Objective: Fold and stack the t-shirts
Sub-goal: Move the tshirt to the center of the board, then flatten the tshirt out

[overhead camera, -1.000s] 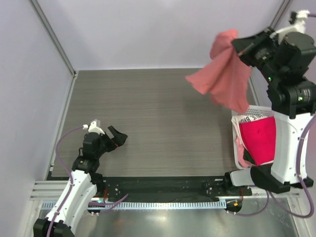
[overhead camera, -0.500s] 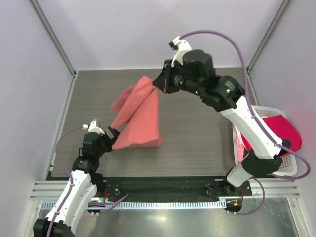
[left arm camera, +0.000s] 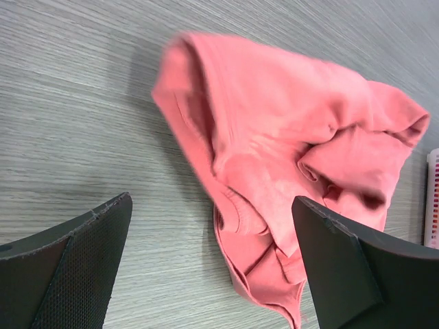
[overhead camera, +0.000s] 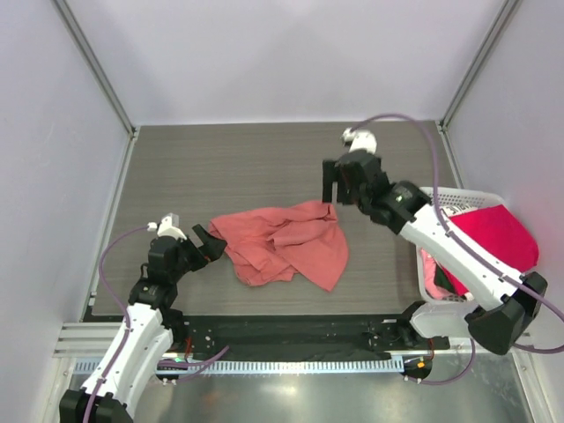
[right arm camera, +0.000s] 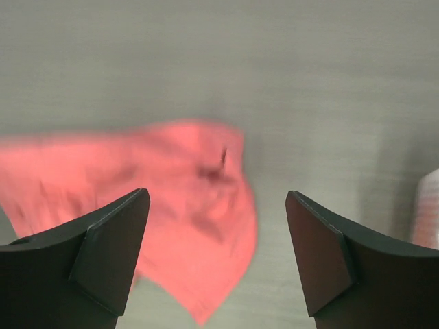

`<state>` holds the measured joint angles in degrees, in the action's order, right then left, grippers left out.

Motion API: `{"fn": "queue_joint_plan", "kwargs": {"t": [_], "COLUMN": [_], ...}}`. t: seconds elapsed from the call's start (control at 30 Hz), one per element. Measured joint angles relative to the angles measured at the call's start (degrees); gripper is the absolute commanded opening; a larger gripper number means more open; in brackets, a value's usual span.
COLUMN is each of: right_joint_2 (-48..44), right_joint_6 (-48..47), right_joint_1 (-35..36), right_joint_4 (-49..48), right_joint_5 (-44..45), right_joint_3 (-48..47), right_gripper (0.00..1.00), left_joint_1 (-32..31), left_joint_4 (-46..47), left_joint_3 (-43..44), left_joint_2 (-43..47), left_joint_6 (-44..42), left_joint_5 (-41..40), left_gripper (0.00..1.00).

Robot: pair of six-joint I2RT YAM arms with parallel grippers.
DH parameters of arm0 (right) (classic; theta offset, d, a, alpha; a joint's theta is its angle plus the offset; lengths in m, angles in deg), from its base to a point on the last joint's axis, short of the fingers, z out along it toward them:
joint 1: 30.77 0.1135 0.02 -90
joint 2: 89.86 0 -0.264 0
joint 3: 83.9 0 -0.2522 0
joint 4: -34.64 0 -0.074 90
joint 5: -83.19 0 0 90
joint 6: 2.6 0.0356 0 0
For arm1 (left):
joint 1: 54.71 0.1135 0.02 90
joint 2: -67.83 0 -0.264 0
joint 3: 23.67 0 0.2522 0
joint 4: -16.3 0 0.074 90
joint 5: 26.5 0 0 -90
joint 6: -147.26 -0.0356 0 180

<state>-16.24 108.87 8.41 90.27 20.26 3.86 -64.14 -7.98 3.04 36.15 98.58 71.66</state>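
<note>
T-shirt (overhead camera: 286,242) on table (overhead camera: 220,167) between left end effector (overhead camera: 207,248) and right end effector (overhead camera: 337,189); basket (overhead camera: 458,191) rightward.

We see the salmon-coral t-shirt (overhead camera: 286,242) lying crumpled on the table (overhead camera: 220,167), unfolded and heavily creased, with one pointed corner toward the near edge. It's under and ahead of the right gripper (overhead camera: 340,189), clear of its fingers. Its left edge lies just ahead of the left gripper (overhead camera: 204,245). The crimson-pink t-shirt (overhead camera: 493,238) is bunched in the basket (overhead camera: 458,191), well right of the right gripper.
</note>
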Motion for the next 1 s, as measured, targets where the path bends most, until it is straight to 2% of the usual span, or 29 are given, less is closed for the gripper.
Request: {"fn": "queue_joint_plan", "kwargs": {"t": [0.13, 0.27, 0.53, 0.63, 0.7, 0.8, 0.83, 0.9, 0.93, 1.0], "right_joint_2": [-2.6, -0.3, 10.5, 14.5, 17.2, 20.5, 21.4, 22.4, 22.7, 22.7], "right_joint_6": [-0.4, -0.4, -1.0, -1.3, -1.3, -1.1, -1.0, -1.0, -0.8, -1.0], "right_joint_1": [4.1, 9.0, 16.3, 18.4, 19.1, 19.2, 19.2, 19.2, 19.2, 19.1], "right_joint_4": [-7.1, -12.2, -20.6, -22.4, -23.5, -24.5, -24.5, -24.3, -24.1, -23.5], "right_joint_5": [-10.4, -16.7, -18.9, -18.1, -17.0, -13.7, -12.4, -9.0, -7.2, -3.4], "right_joint_3": [17.4, 25.2, 21.8, 18.5, 16.4, 14.4, 14.1, 13.9, 13.8, 13.7], "right_gripper": [0.77, 0.75, 0.82, 0.83, 0.78, 0.60, 0.44, 0.28, 0.03, 0.01], "left_joint_1": [0.0, 0.0, 0.0, 0.0, 0.0, 0.0, 0.0, 0.0, 0.0, 0.0], "left_joint_4": [0.0, 0.1, 0.3, 0.4, 0.4, 0.4, 0.4, 0.4, 0.4, 0.4], "left_joint_3": [0.0, 0.0, 0.0, 0.1, 0.1, 0.2, 0.2, 0.2, 0.2, 0.2], "left_joint_2": [-0.5, -1.4, -2.1, -2.1, -2.1, -2.1, -2.1, -2.1, -2.1, -2.1], "left_joint_6": [0.0, 0.0, 0.0, 0.0, 0.0, 0.0, 0.0, 0.0, 0.0, 0.0], "left_joint_5": [0.0, 0.0, 0.0, 0.0, 0.0, 0.0, 0.0, 0.0, 0.0, 0.0], "left_gripper": [1.00, 1.00, 1.00, 1.00, 1.00, 1.00, 1.00, 1.00, 1.00, 1.00]}}
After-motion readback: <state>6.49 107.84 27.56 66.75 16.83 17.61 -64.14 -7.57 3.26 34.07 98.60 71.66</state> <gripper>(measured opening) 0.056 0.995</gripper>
